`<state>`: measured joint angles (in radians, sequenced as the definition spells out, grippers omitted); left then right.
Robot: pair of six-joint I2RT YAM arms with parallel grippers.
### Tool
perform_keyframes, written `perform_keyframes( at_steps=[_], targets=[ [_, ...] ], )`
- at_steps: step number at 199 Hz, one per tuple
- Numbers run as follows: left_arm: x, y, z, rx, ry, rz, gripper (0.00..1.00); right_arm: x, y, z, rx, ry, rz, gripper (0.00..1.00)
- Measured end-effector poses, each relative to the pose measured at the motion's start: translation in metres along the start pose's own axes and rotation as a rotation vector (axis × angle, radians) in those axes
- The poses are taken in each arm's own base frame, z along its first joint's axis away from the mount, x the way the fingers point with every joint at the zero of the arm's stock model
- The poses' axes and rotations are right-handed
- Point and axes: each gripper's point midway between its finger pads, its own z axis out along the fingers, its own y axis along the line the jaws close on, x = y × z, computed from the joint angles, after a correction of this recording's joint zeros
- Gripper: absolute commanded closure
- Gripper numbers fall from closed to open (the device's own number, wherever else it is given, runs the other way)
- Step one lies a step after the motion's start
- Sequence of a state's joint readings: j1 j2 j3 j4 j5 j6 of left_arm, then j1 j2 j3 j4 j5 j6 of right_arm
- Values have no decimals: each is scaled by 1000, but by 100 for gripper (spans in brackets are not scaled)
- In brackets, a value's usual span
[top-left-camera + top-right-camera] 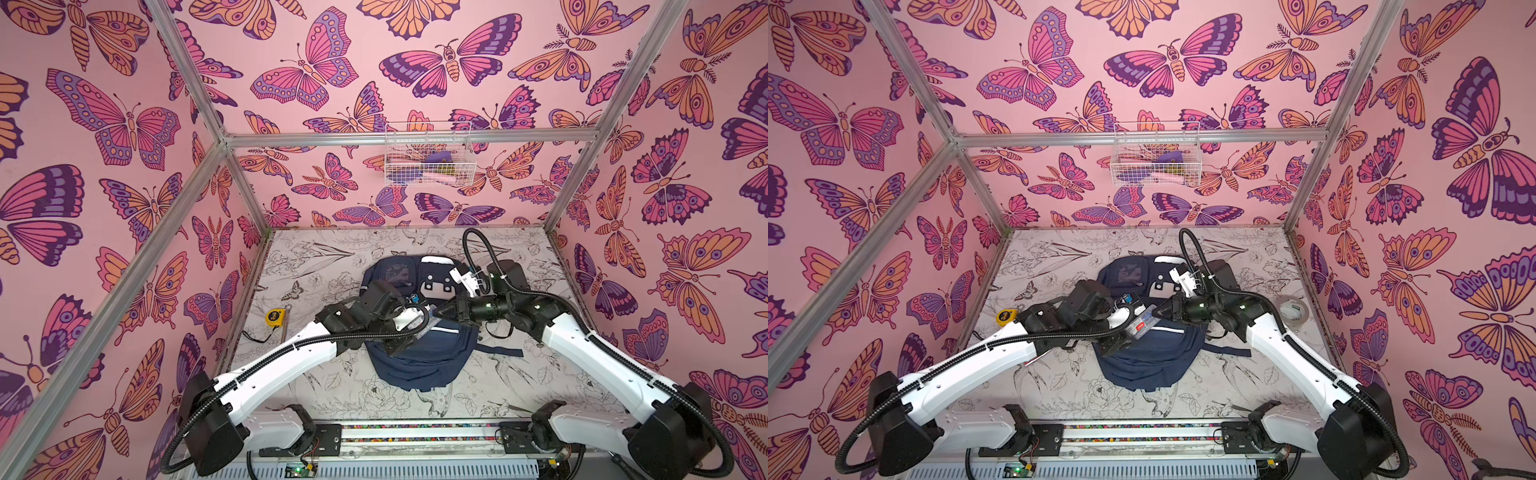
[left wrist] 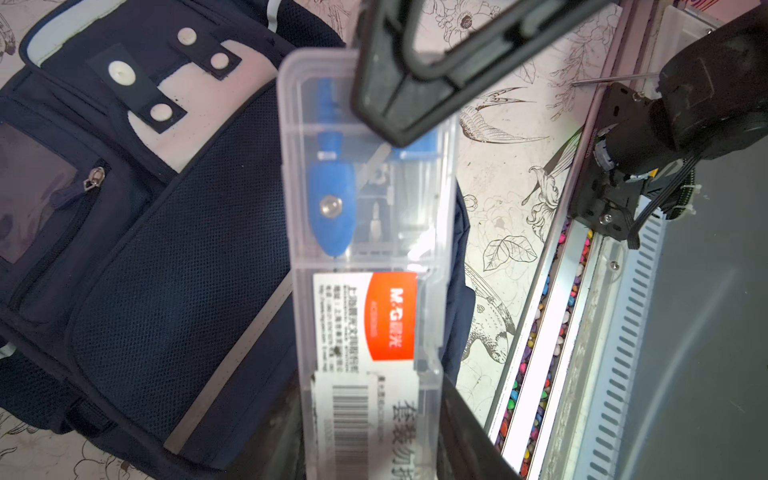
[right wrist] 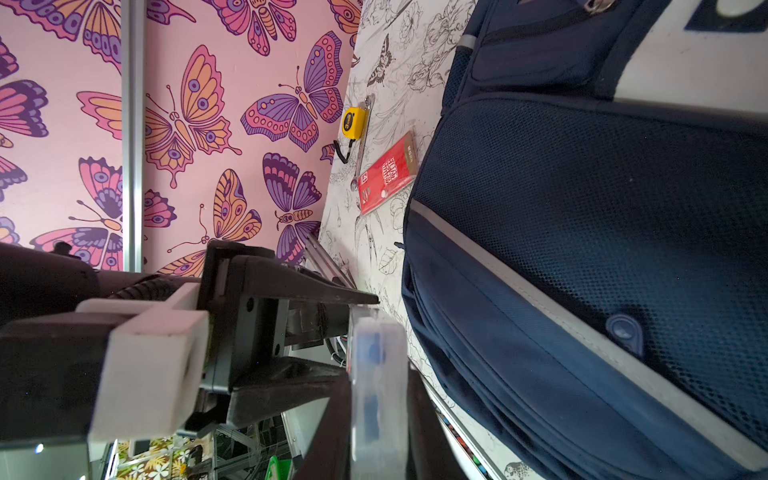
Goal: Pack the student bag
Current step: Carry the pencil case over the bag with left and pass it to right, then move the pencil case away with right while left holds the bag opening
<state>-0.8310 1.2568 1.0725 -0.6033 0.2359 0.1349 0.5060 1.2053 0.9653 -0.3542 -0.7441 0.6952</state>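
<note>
**Left gripper (image 2: 374, 440) and right gripper (image 3: 379, 415) both pinch one clear case (image 2: 365, 232) over the student bag (image 1: 424, 361)**

The student bag lies flat in the middle of the table (image 1: 316, 266). Its end with the white patch (image 2: 208, 108) points toward the back wall and its broad navy body toward the robot's base. The patch carries black tabs with white snaps, and beside it is the dark mesh pocket (image 2: 187, 270), edged by a pale reflective stripe. A navy strap (image 1: 503, 353) trails off the bag onto the table on the right.

In both top views the clear case hangs over the bag's middle; whether it touches the fabric cannot be told. Inside it are a blue compass (image 2: 332, 199), an orange-red label and a barcode sticker. The left gripper's fingers are closed on the barcode end. The right gripper's dark fingers sit tight against both flat faces of the opposite end, so each arm grips one end.

On the table left of the bag lies a red packet (image 3: 388, 172). Just beyond it are a thin metal rod (image 3: 360, 158) and a yellow tape measure (image 1: 275, 318) with a black cord. A roll of clear tape (image 1: 1292, 311) rests near the table's right edge, well apart from the bag. A white wire basket (image 1: 428, 153) holding a few small items hangs on the butterfly-patterned back wall.
</note>
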Motion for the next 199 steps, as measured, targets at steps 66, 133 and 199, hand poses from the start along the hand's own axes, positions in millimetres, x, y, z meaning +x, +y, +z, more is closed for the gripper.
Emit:
perform_keyframes(
  at_steps=[66, 133, 199],
  targets=[
    [-1, 11, -8, -79, -15, 25, 25, -12, -19, -17, 160, -103, -16, 100],
    [23, 15, 22, -139, 113, 109, 23, -37, -40, -91, 427, -409, -15, 100],
    [50, 27, 65, -227, 305, 179, 43, -30, -64, -144, 531, -577, 74, 100]
  ],
)
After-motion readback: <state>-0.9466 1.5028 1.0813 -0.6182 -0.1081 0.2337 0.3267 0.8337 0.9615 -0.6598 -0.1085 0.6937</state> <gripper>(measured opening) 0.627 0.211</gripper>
